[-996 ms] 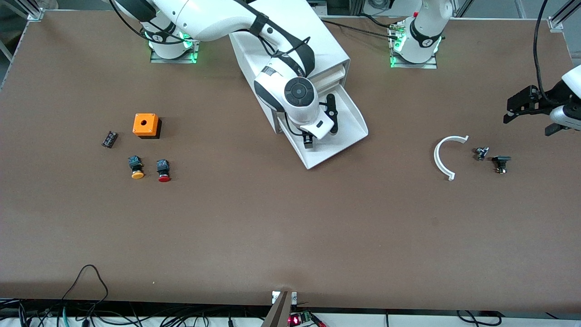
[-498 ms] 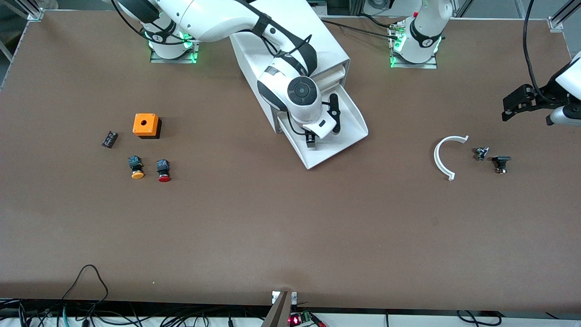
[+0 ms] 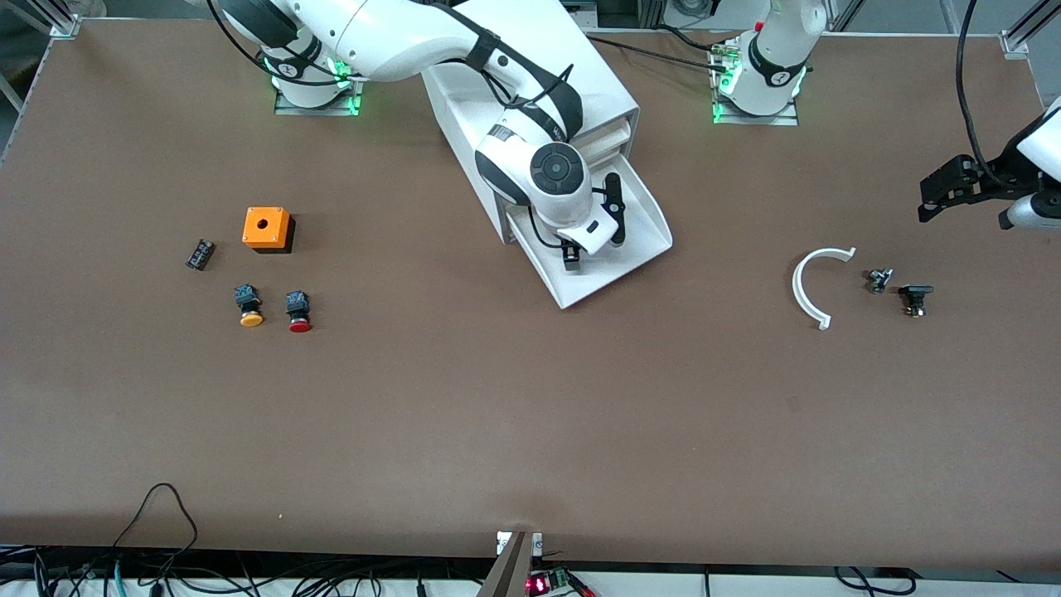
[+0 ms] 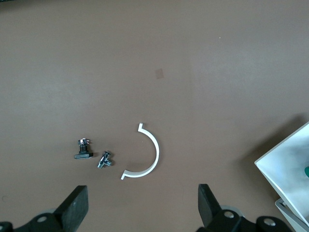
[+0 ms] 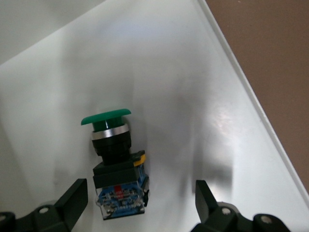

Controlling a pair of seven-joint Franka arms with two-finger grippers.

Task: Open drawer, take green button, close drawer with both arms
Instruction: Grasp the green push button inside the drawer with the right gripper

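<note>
The lowest drawer (image 3: 617,249) stands pulled out of the white cabinet (image 3: 530,91). The green button (image 5: 113,159) lies in it, between the right gripper's (image 5: 137,203) wide-open, empty fingers. The left gripper (image 4: 142,208) waits open over the table's left-arm end.

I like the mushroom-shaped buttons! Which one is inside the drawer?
The green-capped push button with the black body. It lies in the pulled-out white bottom drawer, under the right gripper. The orange-capped and red-capped buttons sit on the table.
</note>
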